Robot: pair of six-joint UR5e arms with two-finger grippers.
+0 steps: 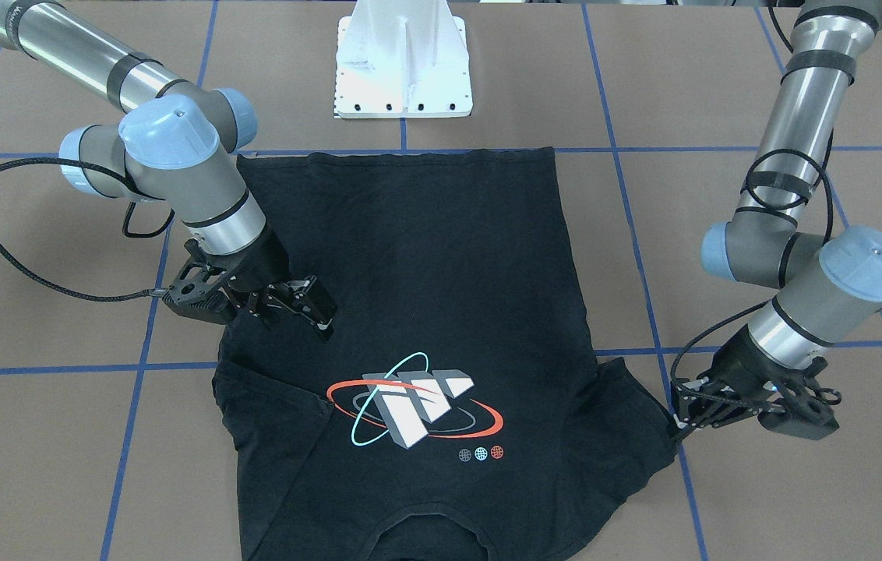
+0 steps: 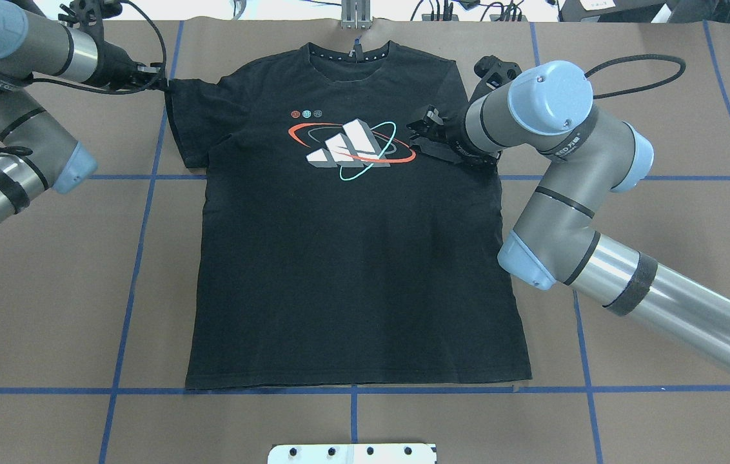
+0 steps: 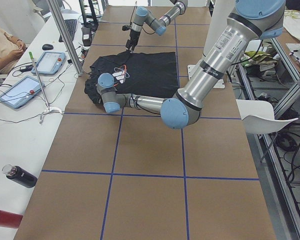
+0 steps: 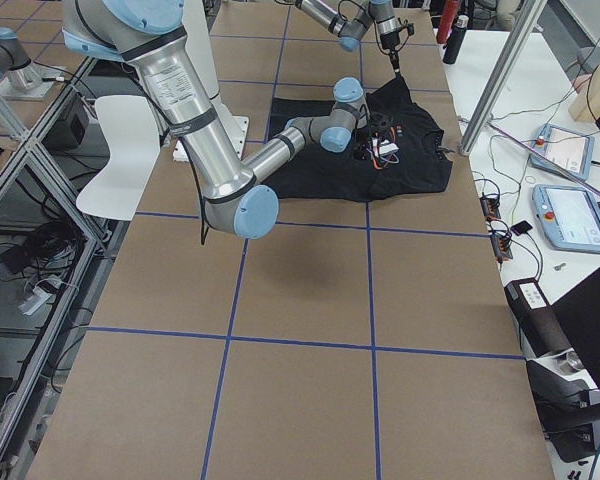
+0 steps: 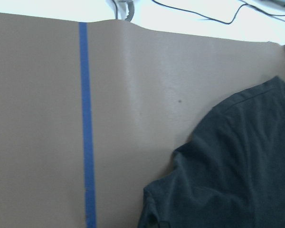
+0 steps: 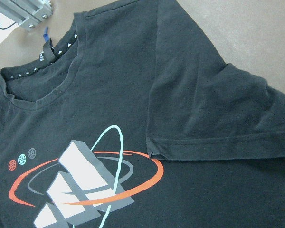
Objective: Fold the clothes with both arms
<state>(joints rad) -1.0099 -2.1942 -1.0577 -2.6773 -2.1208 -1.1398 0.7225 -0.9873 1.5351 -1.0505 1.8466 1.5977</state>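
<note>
The T-shirt point(image 2: 352, 270) lies flat on the table point(image 2: 49, 290), just below the right hand point(image 2: 422, 131), its fingers apart. The left hand point(image 1: 677, 426) looks clamped on the sleeve point(image 1: 628, 397) tip. It should lift only a little, then draw straight inward.

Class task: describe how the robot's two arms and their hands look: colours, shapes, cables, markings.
The left arm and right arm are grey-silver jointed tubes with rounded light-blue joint caps and black bands. The left hand and right hand are black, two-fingered, on lattice-like brackets. Black braided cables loop beside both wrists.
</note>
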